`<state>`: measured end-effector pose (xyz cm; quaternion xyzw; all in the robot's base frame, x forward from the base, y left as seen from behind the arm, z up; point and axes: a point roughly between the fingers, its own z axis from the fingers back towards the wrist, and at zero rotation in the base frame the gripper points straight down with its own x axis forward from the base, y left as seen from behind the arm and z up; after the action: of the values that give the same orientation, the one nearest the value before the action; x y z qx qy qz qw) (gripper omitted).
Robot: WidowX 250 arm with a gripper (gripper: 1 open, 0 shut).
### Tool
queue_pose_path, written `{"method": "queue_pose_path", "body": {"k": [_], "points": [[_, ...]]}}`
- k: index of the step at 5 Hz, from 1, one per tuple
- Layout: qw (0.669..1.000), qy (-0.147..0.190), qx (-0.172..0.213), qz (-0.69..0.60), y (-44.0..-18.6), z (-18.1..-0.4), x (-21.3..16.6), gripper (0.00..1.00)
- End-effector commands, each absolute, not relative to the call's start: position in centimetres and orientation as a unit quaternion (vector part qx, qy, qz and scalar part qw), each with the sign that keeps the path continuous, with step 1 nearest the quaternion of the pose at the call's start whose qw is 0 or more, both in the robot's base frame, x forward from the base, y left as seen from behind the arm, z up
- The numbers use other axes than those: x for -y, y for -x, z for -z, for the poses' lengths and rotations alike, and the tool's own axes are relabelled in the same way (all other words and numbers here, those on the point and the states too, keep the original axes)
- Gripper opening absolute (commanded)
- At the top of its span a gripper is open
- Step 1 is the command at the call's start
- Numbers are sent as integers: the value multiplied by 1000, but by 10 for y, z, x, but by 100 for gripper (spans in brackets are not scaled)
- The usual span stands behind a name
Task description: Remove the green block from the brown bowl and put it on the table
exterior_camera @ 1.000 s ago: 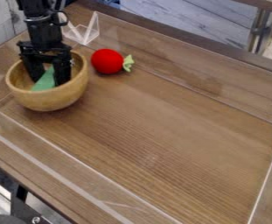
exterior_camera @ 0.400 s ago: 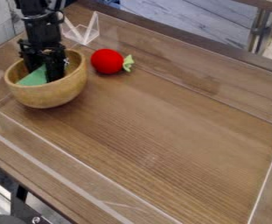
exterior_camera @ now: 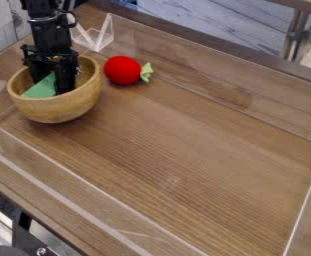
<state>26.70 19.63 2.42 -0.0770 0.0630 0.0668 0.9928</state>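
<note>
The brown bowl sits at the far left of the table. Inside it lies the green block, a flat light-green piece low against the bowl's left inner wall. My gripper reaches straight down into the bowl from above. Its black fingers are drawn in against the block and grip it, and they hide the block's right part. The block is still down inside the bowl.
A red strawberry-like toy with green leaves lies just right of the bowl. Low clear acrylic walls edge the tabletop. A folded clear piece stands behind the bowl.
The fingers, spread wide around the block a second ago, have closed in on it. The arm and the bowl have stayed in place.
</note>
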Motion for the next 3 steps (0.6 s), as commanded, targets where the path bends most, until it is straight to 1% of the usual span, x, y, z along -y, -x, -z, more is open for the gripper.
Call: {"method": "queue_pose_path", "body": {"k": [1,2,3], "points": [[992,94,-51,-69,-265,-34,-193,0],[990,111,-41,-72,-262,-52,-192,0],[988,127,-31,-78,-271,-63,-180,0]]}}
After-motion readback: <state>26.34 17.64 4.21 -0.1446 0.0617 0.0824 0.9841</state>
